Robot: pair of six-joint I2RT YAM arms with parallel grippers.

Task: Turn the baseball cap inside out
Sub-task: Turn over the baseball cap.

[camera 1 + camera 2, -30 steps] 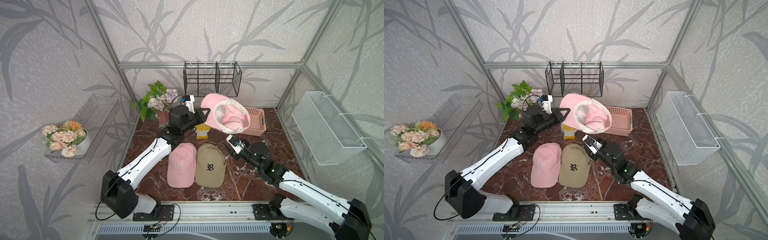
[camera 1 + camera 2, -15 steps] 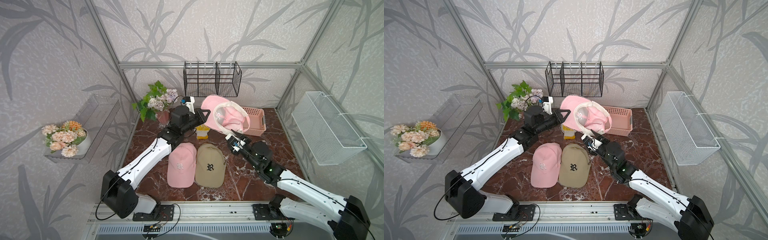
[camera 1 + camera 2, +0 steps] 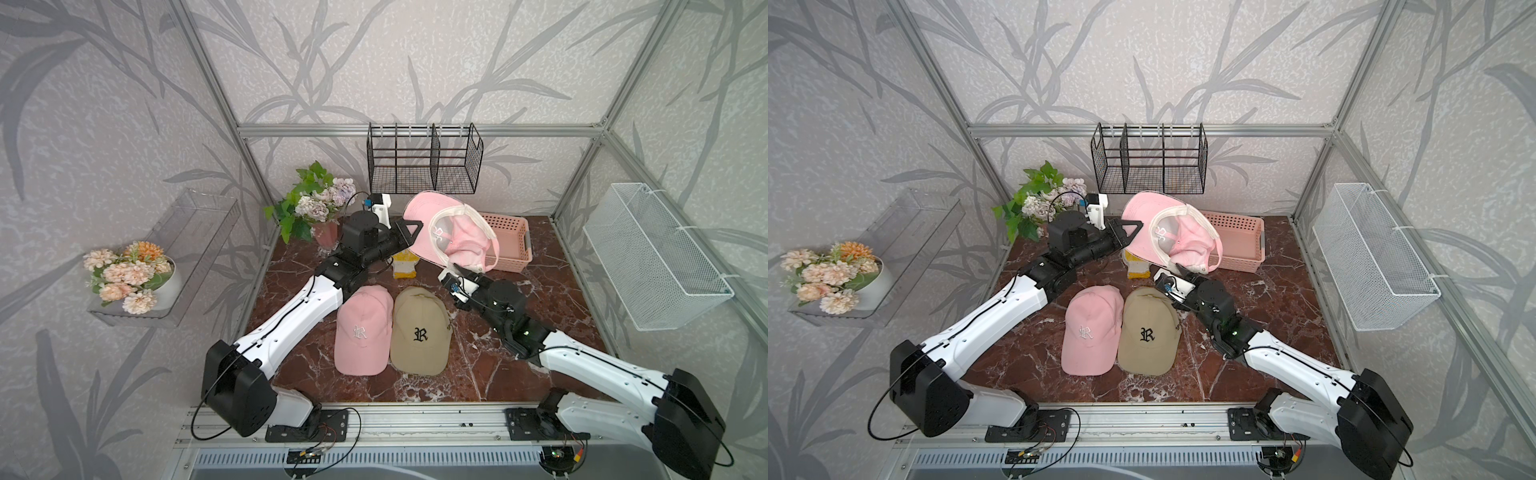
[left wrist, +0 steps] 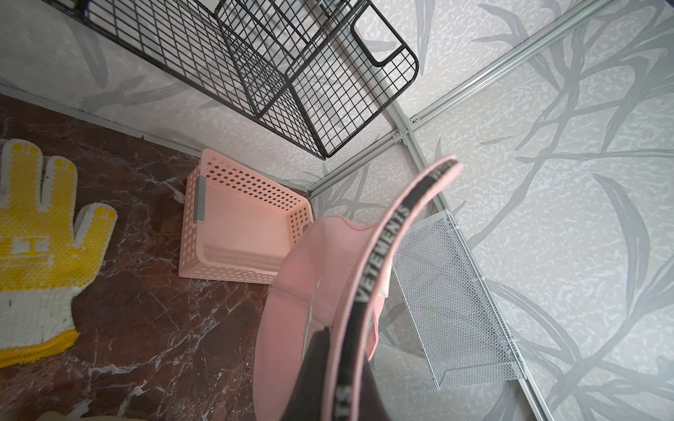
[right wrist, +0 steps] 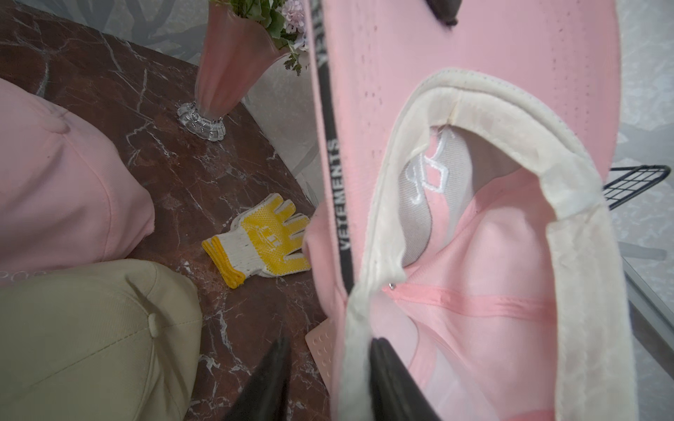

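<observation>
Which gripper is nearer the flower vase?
Left. The left gripper, shut on the raised pink cap's brim, lies between the vase and that cap; the right gripper, at the cap's lower rim, is farther off.

The pink baseball cap [image 3: 448,235] hangs tilted at upper centre in both top views, white-banded interior showing, brim edged black.

The lifted cap [image 3: 419,212] is pink, its sweatband [image 5: 401,204] cream and its strip [image 5: 333,164] black, lettered white. The desk [image 3: 573,299] is red-brown marble veined white — on it a pink cap [image 3: 361,328] bears a white R, and the tan cap [image 3: 419,332] at its three o'clock a black R. The glove [image 4: 36,237] is yellow on white knit — the basket [image 3: 511,249] pale pink, perforated.
</observation>
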